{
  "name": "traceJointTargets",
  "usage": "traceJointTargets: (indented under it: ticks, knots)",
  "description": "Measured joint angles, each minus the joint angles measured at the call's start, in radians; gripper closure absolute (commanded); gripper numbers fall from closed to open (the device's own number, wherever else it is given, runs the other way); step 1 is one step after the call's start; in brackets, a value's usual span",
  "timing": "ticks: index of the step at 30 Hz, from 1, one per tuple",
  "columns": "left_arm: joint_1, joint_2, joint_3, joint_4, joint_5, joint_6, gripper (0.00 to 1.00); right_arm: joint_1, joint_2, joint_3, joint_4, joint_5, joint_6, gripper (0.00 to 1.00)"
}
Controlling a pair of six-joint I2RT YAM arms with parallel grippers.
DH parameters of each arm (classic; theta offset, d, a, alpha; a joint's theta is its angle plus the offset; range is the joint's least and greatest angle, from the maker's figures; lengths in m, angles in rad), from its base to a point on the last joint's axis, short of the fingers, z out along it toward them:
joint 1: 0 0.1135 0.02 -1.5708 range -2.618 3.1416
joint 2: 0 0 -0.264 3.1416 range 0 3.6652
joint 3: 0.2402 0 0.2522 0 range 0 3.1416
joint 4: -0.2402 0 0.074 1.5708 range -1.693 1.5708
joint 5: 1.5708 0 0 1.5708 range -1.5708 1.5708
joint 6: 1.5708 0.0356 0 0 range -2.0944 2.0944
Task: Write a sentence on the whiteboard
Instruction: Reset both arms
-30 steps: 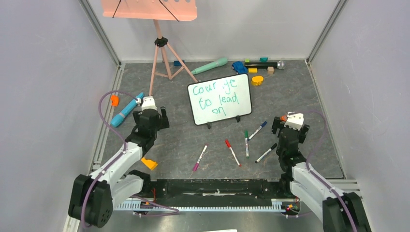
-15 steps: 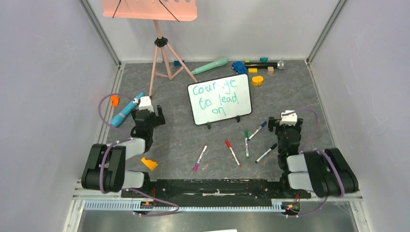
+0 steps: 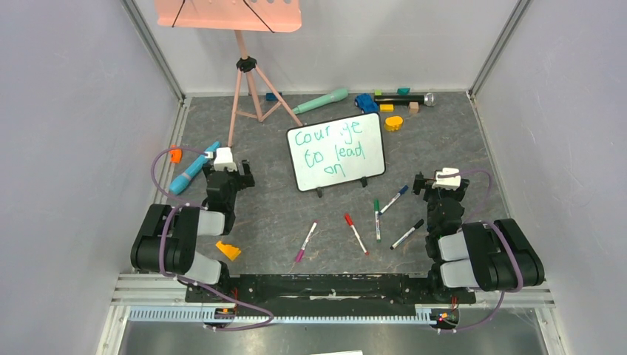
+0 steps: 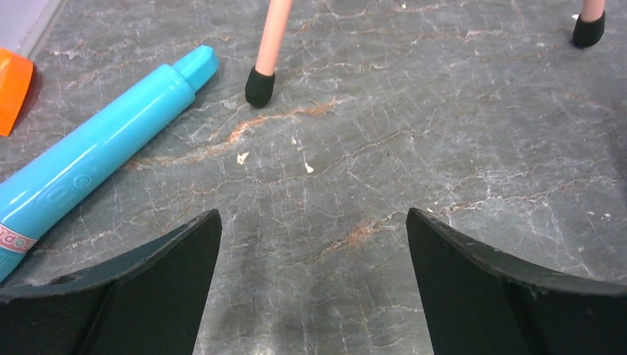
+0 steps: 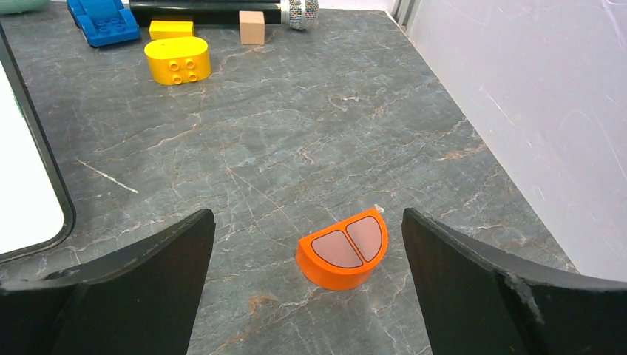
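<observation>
One counter (image 3: 259,211), dark marbled stone. One pink tripod stand (image 3: 248,81) rises far left. One whiteboard (image 3: 372,159) stands mid-counter on its feet, the sentence (image 3: 347,151) across it in three teal lines. Two arms sit folded at the near edge: left pincer (image 4: 312,216) spread wide, nothing in it; right pincer (image 5: 306,214) equally wide, empty too. Five markers (image 3: 356,234) lie loose just near of the board. From above the writing reads plainly; the right wrist catches only the board's blank edge, but reveals one orange half-round block (image 5: 342,248) hidden from overhead.
</observation>
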Motion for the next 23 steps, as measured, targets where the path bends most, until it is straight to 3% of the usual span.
traceJointTargets:
  ticks: [23]
  knots:
    - [-0.029, 0.0, -0.028, 0.07, -0.029, 0.031, 0.0, 0.0, 0.0, 0.0, 0.0, 0.0, 0.0, 0.02]
